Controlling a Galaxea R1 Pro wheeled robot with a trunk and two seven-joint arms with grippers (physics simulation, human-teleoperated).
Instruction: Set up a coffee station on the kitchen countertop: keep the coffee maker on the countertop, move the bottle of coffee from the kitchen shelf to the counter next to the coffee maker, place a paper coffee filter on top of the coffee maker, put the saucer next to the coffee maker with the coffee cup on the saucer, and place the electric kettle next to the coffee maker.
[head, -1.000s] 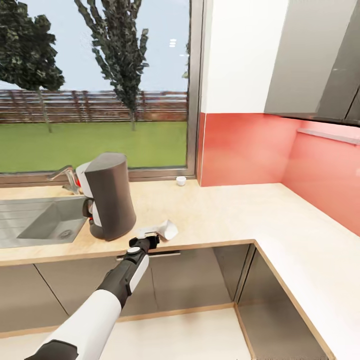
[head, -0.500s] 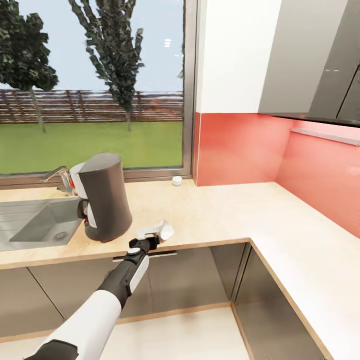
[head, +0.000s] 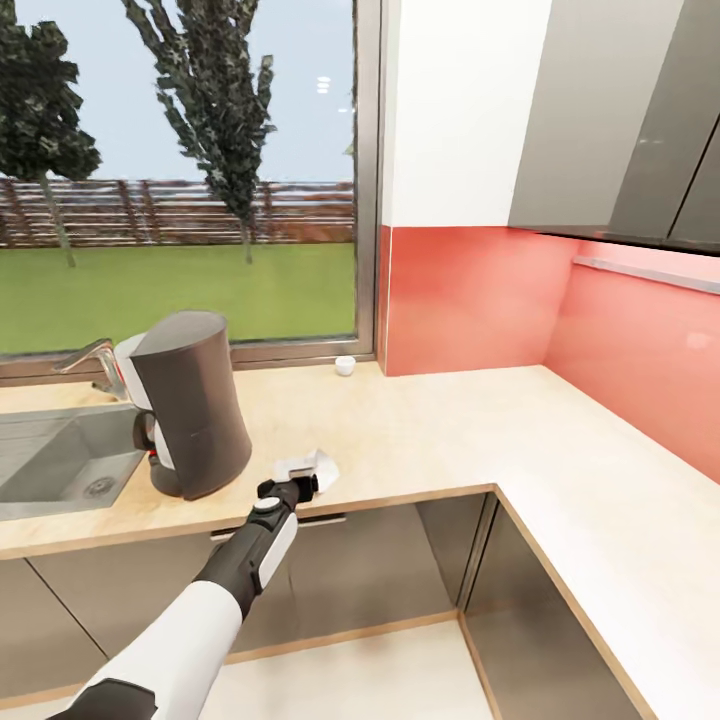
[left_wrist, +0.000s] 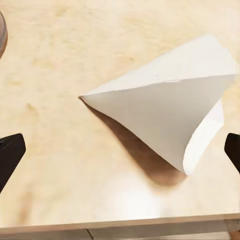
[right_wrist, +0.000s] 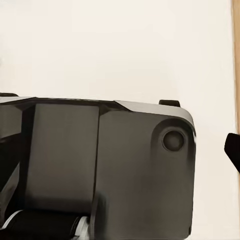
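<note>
The dark grey coffee maker (head: 190, 405) stands on the wood-grain kitchen countertop (head: 450, 430) beside the sink. A white paper coffee filter (head: 318, 466), folded into a cone, lies near the counter's front edge to the right of the machine. My left gripper (head: 298, 484) hovers at that edge, open. In the left wrist view the filter (left_wrist: 170, 110) lies between the spread fingertips (left_wrist: 10, 155) of the left gripper (left_wrist: 120, 152), untouched. A tiny white coffee cup (head: 344, 366) sits at the back by the window frame. My right gripper (right_wrist: 120, 155) shows one fingertip (right_wrist: 233, 150) far out at the side, over pale floor and a dark robot part.
A grey inset sink (head: 60, 460) with a faucet (head: 95, 358) lies left of the coffee maker. The counter turns a corner and runs along the red wall (head: 640, 340) on the right. Grey upper cabinets (head: 620, 120) hang above; grey base cabinets (head: 380, 560) stand below.
The head camera has turned right, so the whole scene has slid left in the picture. My left gripper stays open at the filter, which still lies on the counter.
</note>
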